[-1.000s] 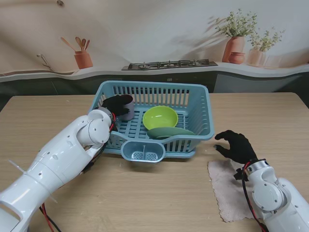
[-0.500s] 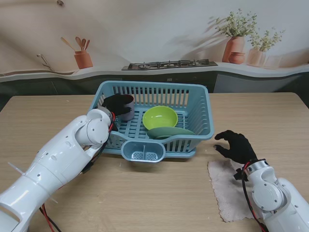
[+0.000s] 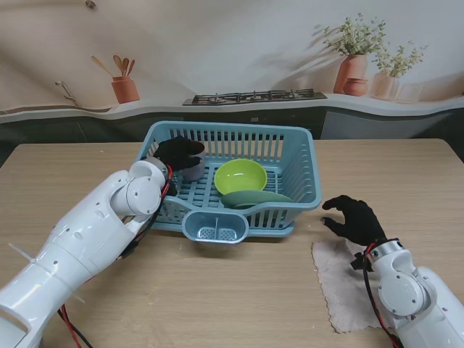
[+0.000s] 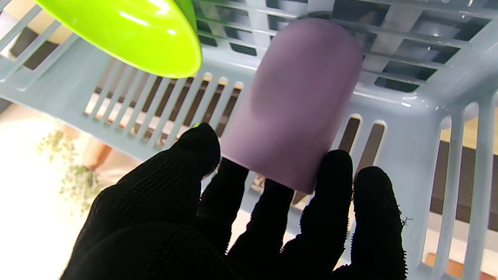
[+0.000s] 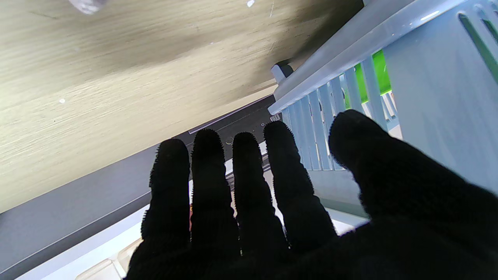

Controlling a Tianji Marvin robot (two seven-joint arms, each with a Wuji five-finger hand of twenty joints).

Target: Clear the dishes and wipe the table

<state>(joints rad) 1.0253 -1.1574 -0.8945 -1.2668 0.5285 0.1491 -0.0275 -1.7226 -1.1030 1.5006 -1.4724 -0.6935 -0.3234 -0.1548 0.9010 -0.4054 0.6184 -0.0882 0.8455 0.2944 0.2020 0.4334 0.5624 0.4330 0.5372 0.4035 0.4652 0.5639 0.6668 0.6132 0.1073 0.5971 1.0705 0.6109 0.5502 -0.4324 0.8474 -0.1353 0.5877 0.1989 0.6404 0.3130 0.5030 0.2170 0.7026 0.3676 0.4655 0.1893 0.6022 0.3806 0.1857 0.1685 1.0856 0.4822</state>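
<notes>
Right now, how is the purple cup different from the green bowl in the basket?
The cup is dull purple; the bowl is bright lime green. The cup is tall and narrow, the bowl wide and shallow. The left hand has its fingers on the cup, while nothing touches the bowl. The cup sits in the basket's left corner, the bowl near the middle. Both sit inside the blue basket.
</notes>
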